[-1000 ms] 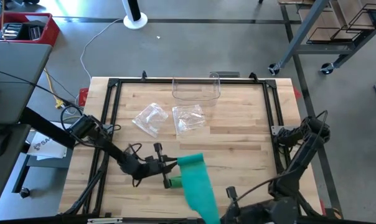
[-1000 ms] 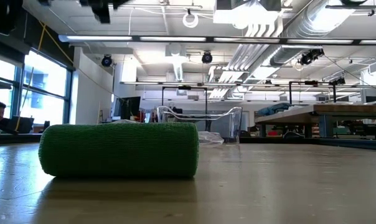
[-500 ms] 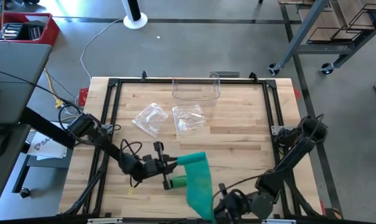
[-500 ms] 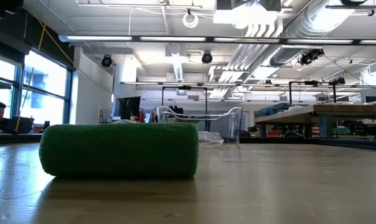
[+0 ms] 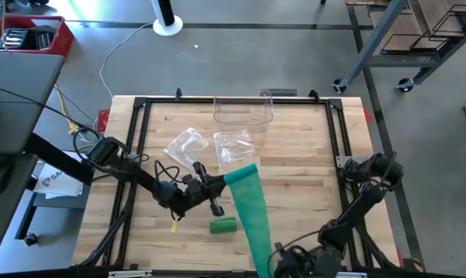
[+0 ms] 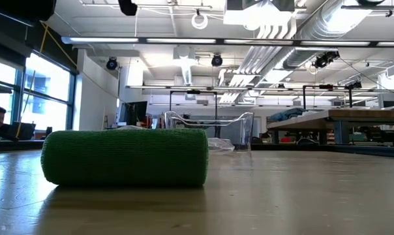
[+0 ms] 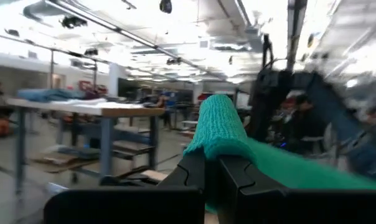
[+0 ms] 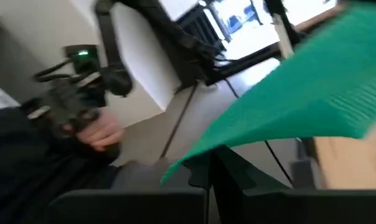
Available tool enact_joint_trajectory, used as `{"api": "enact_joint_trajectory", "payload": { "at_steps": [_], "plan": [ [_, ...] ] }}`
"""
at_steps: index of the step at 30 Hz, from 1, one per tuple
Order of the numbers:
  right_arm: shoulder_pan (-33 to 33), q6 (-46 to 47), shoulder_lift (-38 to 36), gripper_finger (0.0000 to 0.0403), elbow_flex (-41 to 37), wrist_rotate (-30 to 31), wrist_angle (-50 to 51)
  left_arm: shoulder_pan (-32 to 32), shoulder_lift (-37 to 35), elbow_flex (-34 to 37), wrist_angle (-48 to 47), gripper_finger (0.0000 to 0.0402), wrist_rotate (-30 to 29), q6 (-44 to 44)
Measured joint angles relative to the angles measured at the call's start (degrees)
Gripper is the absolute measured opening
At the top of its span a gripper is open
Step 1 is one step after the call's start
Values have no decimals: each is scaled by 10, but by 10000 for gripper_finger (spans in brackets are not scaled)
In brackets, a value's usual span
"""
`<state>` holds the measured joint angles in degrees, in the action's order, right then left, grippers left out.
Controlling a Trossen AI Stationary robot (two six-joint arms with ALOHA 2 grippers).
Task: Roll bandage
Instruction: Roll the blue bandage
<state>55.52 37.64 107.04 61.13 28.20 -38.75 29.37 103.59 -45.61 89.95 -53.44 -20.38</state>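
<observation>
A teal-green bandage strip (image 5: 248,212) runs slantwise from mid-table toward the near edge. My left gripper (image 5: 222,184) is shut on its far end, above the table. My right gripper (image 5: 271,258) is shut on its near end, at the table's near edge. A dark green bandage roll (image 5: 223,225) lies on its side on the wood, just left of the strip; in the low view it (image 6: 125,166) fills the left foreground. My left gripper pinches the strip's far end (image 7: 218,144) between its two shut fingers, coming level from the table's left. The end bunches up over the fingertips and is lifted clear of the table. My right gripper pinches the strip's near end by an edge (image 8: 197,155) between its shut fingers. From there the strip spreads out flat toward the left gripper, drawn fairly straight.
A clear plastic bin (image 5: 243,113) stands at the far edge, with two clear plastic bags (image 5: 185,147) (image 5: 234,147) in front of it. A black frame (image 5: 136,147) borders the table. A person's hand (image 8: 94,134) with a controller shows beyond the near edge.
My left gripper has gone toward the far edge and a little right, carrying the strip's far end away from the roll. The roll stays on the table and now lies uncovered. My right gripper has shifted left along the near edge, and the strip has stretched longer.
</observation>
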Motion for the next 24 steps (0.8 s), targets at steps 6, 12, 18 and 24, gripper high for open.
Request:
{"api": "enact_joint_trajectory", "payload": {
  "at_steps": [6, 12, 18, 24],
  "plan": [
    [23, -149, -4, 0, 42, 6, -75, -8, 0, 20, -11, 0, 20, -33],
    [14, -274, -6, 0, 110, 5, -79, -9, 1, 20, -103, 0, 70, -8],
    [-4, -379, -44, 0, 189, 13, 39, 5, 2, 20, -218, 0, 94, 56],
    [-13, -451, -91, 0, 288, 75, 223, 34, 2, 20, -291, 0, 94, 84]
  ]
}}
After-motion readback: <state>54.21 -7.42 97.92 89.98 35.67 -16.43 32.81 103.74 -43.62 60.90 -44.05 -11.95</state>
